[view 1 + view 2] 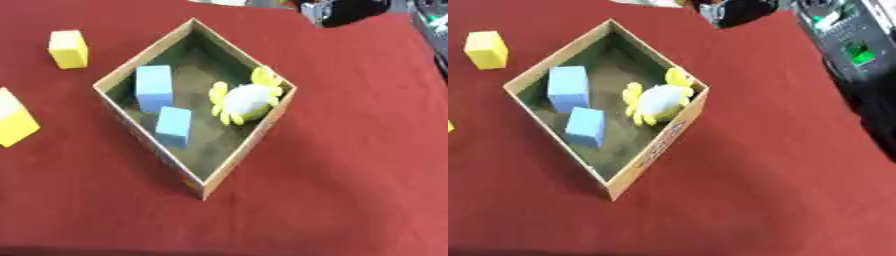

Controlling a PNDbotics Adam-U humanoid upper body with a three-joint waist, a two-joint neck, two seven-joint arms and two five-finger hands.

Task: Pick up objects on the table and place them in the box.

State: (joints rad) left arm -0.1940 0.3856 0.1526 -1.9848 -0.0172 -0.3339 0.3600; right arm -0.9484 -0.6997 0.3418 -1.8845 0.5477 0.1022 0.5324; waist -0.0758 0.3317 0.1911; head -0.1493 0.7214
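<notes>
An open cardboard box (pixel 238 156) stands cornerwise on the red tablecloth. Inside it lie two light blue blocks, one (pixel 154 86) toward the left wall and one (pixel 173 125) nearer the front, and a yellow and white toy (pixel 246 99) with petal-like parts against the right wall. A yellow block (pixel 68 48) stands on the cloth to the box's upper left. A larger yellow block (pixel 12 120) shows at the left edge. Neither hand's fingers appear in either view.
A dark part of my right hand is in the air at the table's far edge. In the right eye view, my right arm, with green lights (pixel 852 40), reaches in over the table at the upper right. Bare red cloth (pixel 350 165) stretches right of and in front of the box.
</notes>
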